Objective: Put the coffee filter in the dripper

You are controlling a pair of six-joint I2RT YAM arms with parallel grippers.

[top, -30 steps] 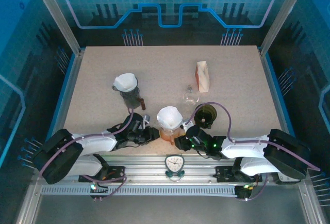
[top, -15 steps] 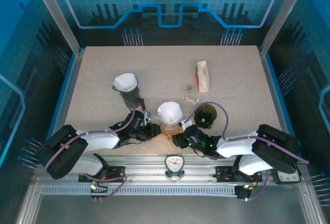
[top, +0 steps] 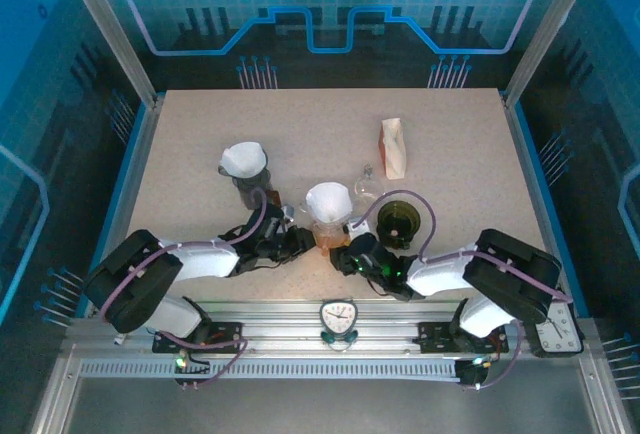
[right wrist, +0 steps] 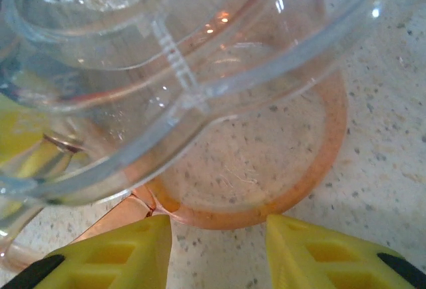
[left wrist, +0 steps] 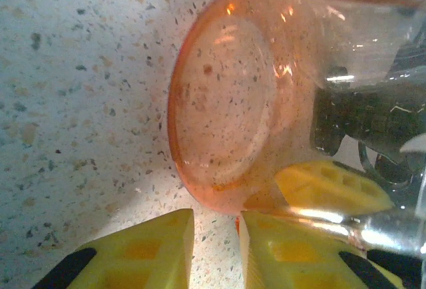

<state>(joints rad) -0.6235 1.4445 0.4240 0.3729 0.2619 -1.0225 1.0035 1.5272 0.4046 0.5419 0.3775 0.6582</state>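
Top external view: the white coffee filter (top: 328, 200) is seated in the orange dripper (top: 329, 238), at centre frame on the worktop (top: 190, 134). Against the views of a second ago, dripper and filter together are found shifted up the frame, away from the near edge, and both arms are extended further after them. The filter's seating is unaltered by the shift.

The left pincer (top: 300, 245) is set at the dripper's left, the right pincer (top: 352, 253) at its lower right. In the left wrist view the yellow fingers (left wrist: 143, 252) are held a narrow gap apart, with the dripper's base rim (left wrist: 200, 192) at the mouth of the gap; whether anything is pinched cannot be told. In the right wrist view the fingers (right wrist: 100, 259) are spread, the base rim lying just ahead of them, with nothing gripped.

Judgement: placement is taken as still under way. The shift is read as part of it, and withdrawal of both arms remains.
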